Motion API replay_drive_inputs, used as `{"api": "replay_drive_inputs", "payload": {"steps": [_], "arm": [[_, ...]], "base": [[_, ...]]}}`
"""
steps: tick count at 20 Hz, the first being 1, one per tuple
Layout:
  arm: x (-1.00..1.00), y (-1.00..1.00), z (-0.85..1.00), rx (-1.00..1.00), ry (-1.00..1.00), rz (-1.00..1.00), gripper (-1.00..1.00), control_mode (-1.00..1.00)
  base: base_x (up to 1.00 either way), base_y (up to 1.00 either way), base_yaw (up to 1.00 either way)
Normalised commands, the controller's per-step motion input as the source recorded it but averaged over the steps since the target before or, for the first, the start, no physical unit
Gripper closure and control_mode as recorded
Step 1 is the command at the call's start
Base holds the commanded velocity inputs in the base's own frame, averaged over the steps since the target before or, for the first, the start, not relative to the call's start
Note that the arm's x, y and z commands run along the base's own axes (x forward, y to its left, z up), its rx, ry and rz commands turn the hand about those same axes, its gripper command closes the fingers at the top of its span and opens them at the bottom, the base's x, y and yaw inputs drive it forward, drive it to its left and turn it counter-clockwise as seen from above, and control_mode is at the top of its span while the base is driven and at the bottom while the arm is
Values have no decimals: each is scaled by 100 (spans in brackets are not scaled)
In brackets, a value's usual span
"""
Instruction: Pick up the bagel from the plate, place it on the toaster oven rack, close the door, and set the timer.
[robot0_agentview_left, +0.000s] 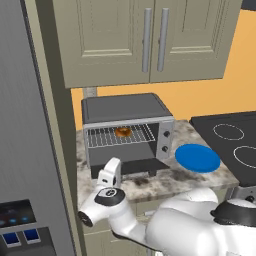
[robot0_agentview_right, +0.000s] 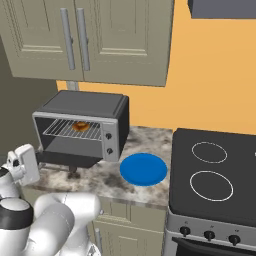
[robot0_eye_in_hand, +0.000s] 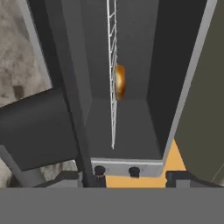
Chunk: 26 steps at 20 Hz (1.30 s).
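Observation:
The toaster oven (robot0_agentview_left: 125, 107) (robot0_agentview_right: 85, 103) stands on the counter with its door (robot0_agentview_left: 132, 166) (robot0_agentview_right: 67, 159) (robot0_eye_in_hand: 37, 127) folded down. The bagel (robot0_agentview_left: 122, 132) (robot0_agentview_right: 80, 126) (robot0_eye_in_hand: 120, 82) lies on the toaster oven rack (robot0_agentview_left: 107, 136) (robot0_agentview_right: 62, 129) (robot0_eye_in_hand: 113, 109) inside. The blue plate (robot0_agentview_left: 197, 157) (robot0_agentview_right: 143, 169) sits bare to the oven's right. My gripper (robot0_eye_in_hand: 124, 177) hovers low in front of the door's left part, rolled sideways and facing the cavity. Its fingertips (robot0_eye_in_hand: 65, 177) stand apart with nothing held between them. Two knobs (robot0_agentview_left: 165, 134) (robot0_agentview_right: 109, 136) sit on the right panel.
A black cooktop (robot0_agentview_left: 230, 140) (robot0_agentview_right: 215, 175) lies right of the plate. A tall grey fridge (robot0_agentview_left: 25, 125) walls in the left side. Beige cabinets (robot0_agentview_left: 145, 40) (robot0_agentview_right: 100, 35) hang above the oven. Marbled counter (robot0_agentview_left: 165, 180) runs in front.

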Motion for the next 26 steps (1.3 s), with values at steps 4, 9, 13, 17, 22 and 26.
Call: {"api": "replay_drive_inputs", "payload": {"steps": [4, 9, 13, 17, 22, 26], "arm": [[57, 0, 22, 0, 0, 0, -100, -100], [56, 0, 20, 0, 0, 0, -100, -100], [63, 0, 16, -1, 0, 0, -100, -100], [71, 0, 16, -2, 0, -1, -100, -100], [77, 0, 20, 0, 1, -2, -100, -100], [74, 0, 17, 0, 3, -1, -100, -100]], "base": [[0, 0, 0], [0, 0, 0], [0, 0, 0], [0, 0, 0], [0, 0, 0], [0, 0, 0]]}}
